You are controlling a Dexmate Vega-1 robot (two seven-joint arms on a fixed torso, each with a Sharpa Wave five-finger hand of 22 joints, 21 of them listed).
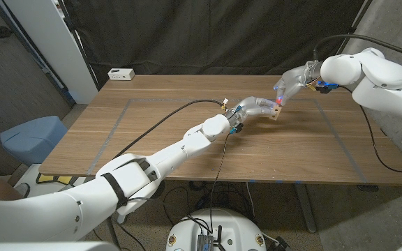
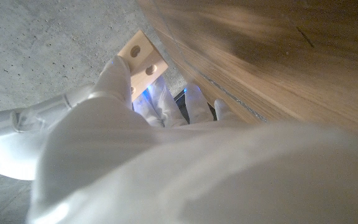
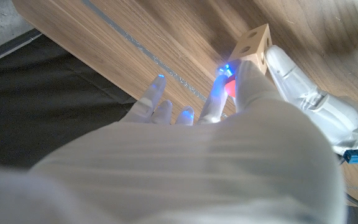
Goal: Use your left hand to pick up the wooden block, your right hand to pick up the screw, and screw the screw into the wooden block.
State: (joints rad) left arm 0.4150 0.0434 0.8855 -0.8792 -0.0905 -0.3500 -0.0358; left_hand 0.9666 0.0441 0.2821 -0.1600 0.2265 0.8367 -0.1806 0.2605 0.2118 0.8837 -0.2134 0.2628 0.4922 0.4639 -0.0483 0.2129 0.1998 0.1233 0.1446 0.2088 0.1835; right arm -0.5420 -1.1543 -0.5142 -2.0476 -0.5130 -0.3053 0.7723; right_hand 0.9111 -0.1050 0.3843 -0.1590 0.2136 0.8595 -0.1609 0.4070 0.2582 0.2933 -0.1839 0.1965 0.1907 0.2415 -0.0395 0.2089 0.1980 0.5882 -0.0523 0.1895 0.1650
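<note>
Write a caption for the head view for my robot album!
Left hand holds the block above the table while the right hand reaches its top.

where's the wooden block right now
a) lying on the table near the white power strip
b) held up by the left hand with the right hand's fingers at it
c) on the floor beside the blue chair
b: the left hand holds the wooden block above the table, and the right hand has its fingertips at the block.
</note>
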